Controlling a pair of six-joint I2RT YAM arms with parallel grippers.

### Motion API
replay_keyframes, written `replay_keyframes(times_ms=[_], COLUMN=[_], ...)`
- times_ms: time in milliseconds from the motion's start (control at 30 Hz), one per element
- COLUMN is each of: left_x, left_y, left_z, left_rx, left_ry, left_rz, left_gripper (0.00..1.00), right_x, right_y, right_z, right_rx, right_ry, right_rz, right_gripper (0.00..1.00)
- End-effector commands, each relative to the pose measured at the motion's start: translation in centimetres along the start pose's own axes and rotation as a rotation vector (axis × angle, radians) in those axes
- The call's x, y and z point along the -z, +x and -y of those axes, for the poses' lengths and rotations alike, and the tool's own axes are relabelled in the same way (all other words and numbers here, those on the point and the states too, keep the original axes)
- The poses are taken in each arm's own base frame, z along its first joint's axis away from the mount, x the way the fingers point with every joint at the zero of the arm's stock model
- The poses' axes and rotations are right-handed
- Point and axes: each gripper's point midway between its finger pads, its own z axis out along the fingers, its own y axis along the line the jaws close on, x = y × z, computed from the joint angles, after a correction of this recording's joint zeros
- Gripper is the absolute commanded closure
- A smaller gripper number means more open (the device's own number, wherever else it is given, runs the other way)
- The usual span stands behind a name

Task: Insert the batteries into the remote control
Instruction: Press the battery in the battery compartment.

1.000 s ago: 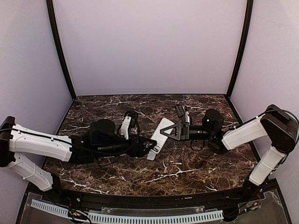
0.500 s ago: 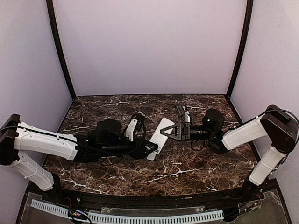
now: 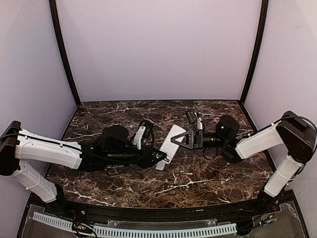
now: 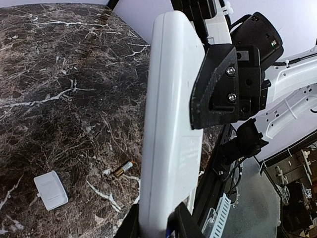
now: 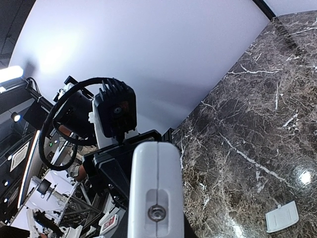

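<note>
The white remote control point(image 3: 169, 140) is held off the table between both arms, edge up. My right gripper point(image 3: 178, 139) is shut on its far end, and the remote's rounded end point(image 5: 156, 183) fills the right wrist view. My left gripper point(image 3: 162, 157) is shut on the near end; in the left wrist view its dark fingers point(image 4: 130, 227) press both sides of the remote point(image 4: 171, 114). One battery point(image 4: 122, 169) lies on the marble below the remote. Other batteries are not in view.
A small white flat cover piece point(image 4: 50, 190) lies on the marble near the battery, and the cover piece point(image 5: 282, 216) also shows in the right wrist view. The table point(image 3: 114, 116) is dark veined marble, ringed by lilac walls and black corner posts.
My left arm has slid right toward the remote, and its jaws have closed from wide apart onto the remote's near end. The right arm and remote have stayed put.
</note>
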Motion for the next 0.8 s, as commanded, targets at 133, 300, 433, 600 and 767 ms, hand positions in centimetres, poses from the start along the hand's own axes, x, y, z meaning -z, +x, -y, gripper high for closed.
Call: replay_keyframes(times_ms=[133, 300, 433, 600, 767], left_x=[-0.7, -0.6, -0.1, 0.1, -0.9], left_y=[3.1, 1.1, -0.8, -2.0, -0.5], left_z=[-2.1, -0.8, 0.7, 1.9, 1.8], left_rx=[-0.071, -0.132, -0.219, -0.345, -0.518], left_ry=[-0.088, -0.055, -0.008, 0.019, 0.037], left_rz=[-0.159, -0.119, -0.104, -0.106, -0.249], left_gripper=[0.86, 0.47, 0.31, 0.27, 0.28], right_x=[0.5, 1.5, 3.4, 6.5, 10.1], right_y=[-1.2, -1.2, -1.1, -0.3, -0.4], right_z=[-1.3, 0.0, 1.5, 3.0, 4.0], right_rx=[0.022, -0.006, -0.028, -0.041, -0.041], right_ry=[-0.025, 0.016, 0.07, 0.148, 0.247], right_rz=[0.029, 0.039, 0.051, 0.06, 0.081], right_gripper=[1.0, 1.0, 1.0, 1.0, 1.0])
